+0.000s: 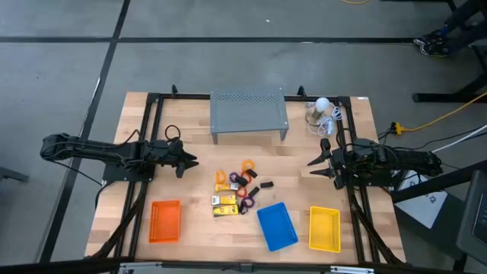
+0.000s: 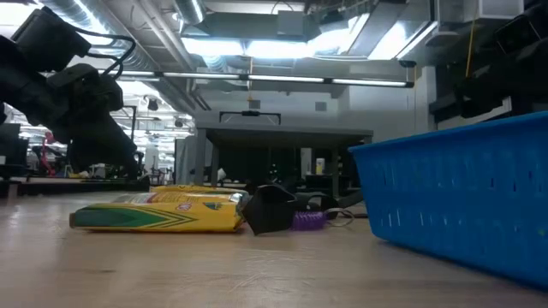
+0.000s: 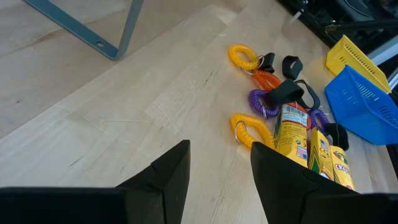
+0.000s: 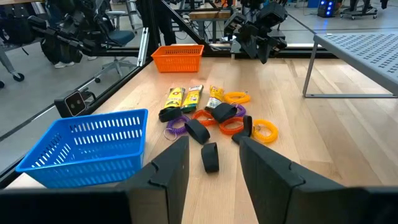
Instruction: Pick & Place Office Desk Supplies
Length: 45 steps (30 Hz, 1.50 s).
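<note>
Wooden table (image 1: pixel 190 137): supplies pile (image 1: pixel 236 192) between blue basket (image 1: pixel 277 226), grey shelf (image 1: pixel 249 113); both arms' fingers apart, empty.

Supplies (image 1: pixel 237 191) lie mid-table between shelf (image 1: pixel 249 113) and three baskets (image 1: pixel 276 226).

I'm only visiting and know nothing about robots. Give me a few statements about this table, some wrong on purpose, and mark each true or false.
1. Three baskets stand on the table: the orange basket, the blue basket and the yellow basket. True.
2. The left hand holds a crayon packet. False: it is open and empty.
3. The supplies lie loose on the wood between the arms. True.
4. The blue basket is full of clips. False: it looks empty.
5. The right hand is open, touching nothing. True.
</note>
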{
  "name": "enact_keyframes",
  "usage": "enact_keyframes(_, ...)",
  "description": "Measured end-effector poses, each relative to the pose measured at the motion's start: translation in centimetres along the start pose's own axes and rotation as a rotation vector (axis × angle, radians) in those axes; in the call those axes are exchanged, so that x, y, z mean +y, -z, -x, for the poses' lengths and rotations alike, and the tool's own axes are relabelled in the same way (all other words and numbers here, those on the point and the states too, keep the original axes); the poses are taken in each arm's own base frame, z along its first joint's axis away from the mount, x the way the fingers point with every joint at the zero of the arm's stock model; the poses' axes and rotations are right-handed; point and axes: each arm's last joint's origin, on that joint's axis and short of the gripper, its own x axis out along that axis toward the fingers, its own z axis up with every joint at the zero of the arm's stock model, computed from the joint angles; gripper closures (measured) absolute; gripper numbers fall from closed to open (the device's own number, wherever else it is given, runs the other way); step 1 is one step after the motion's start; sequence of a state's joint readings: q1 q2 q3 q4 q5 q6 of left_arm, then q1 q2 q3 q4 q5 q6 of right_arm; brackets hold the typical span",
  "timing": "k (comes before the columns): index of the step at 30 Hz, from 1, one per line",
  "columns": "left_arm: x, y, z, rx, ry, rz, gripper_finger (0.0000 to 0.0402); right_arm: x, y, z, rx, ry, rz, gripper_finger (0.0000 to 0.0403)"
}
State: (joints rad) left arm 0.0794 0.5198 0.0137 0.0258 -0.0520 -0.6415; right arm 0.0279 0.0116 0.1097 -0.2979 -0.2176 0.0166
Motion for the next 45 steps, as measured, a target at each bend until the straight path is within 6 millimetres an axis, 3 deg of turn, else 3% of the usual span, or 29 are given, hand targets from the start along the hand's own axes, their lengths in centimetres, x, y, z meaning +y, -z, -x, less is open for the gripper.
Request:
enact_keyframes(38,0.0,-0.1,0.0,-0.008,-0.003,0.0,0.0235,0.0,0.0,0.0,0.0,0.0,0.0,0.026)
enact_keyframes(42,-0.6,-1.6,0.2,-0.24,-0.041,-0.047,0.0235,0.0,0.0,0.0,0.0,0.0,0.0,0.026)
enact_keyframes(45,-2.3,-4.2,1.3,-0.544,0.097,-0.073,0.0235,0.0,0.0,0.0,0.0,0.0,0.0,0.0259)
